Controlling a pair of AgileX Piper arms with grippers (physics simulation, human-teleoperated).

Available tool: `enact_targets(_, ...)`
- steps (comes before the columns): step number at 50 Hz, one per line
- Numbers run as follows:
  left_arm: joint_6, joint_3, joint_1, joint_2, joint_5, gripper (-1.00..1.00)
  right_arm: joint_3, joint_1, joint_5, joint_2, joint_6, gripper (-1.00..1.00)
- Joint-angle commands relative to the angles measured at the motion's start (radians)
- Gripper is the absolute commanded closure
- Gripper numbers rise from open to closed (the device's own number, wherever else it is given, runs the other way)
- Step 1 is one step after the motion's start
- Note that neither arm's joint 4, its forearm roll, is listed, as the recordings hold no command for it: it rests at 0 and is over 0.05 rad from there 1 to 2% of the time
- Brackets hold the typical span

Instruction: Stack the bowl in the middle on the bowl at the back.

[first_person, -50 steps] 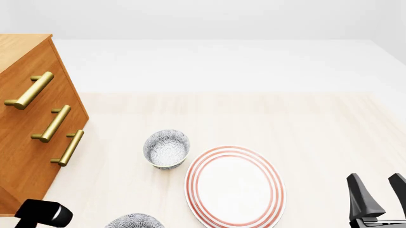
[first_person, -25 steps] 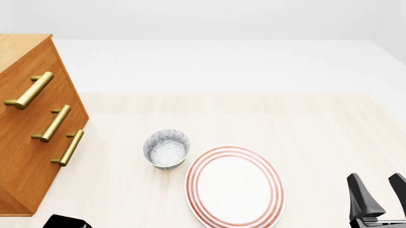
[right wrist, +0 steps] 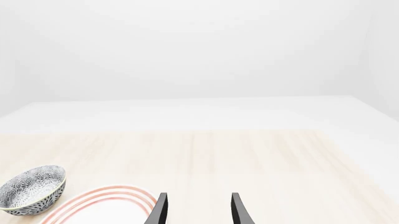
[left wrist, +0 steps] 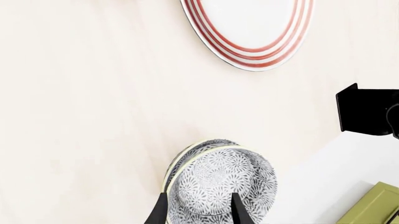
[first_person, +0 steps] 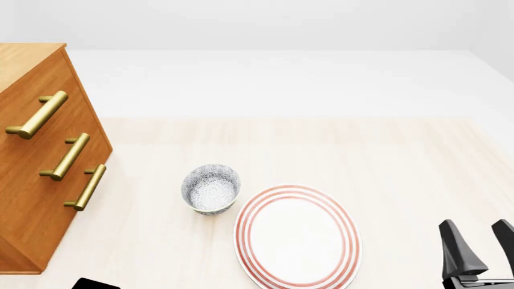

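Observation:
The bowl at the back (first_person: 210, 188) stands upright just left of the red-ringed plate (first_person: 297, 236); it also shows in the right wrist view as the bowl at the back (right wrist: 32, 189). The bowl in the middle (left wrist: 221, 179) appears only in the left wrist view, turning its petal-marked inside to the camera. It is out of the front view. My left gripper (left wrist: 198, 212) hangs over its near side with its fingers wide apart; whether they touch it I cannot tell. My right gripper (first_person: 479, 247) stands open and empty at the front right, beside the plate.
A wooden cabinet (first_person: 40, 162) with brass handles fills the left side. A black tip of the left arm (first_person: 96, 283) pokes in at the bottom edge. In the left wrist view a black block (left wrist: 367, 109) and a yellow-green corner (left wrist: 374, 205) lie beyond the table's edge.
The left arm slid right and down, almost out of the front view. The petal-marked bowl seen at that view's bottom edge a second ago is gone from it. The right arm is still.

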Motion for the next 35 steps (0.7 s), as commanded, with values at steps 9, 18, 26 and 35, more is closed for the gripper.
enact_targets(9, 0.005, -0.043, -0.004, -0.031, 0.059, -1.00, 0.000, 0.001, 0.000, 0.000, -0.001, -1.00)
enact_targets(18, 0.051, -0.103, 0.051, -0.121, 0.189, -1.00, 0.000, 0.002, 0.000, 0.000, -0.003, -1.00)
enact_targets(26, 0.086, -0.137, 0.094, -0.190, 0.276, -1.00, -0.001, 0.003, 0.002, 0.000, -0.008, -1.00)
enact_targets(35, 0.127, -0.190, 0.148, -0.260, 0.379, -1.00, -0.003, 0.003, 0.003, 0.000, -0.012, -1.00)
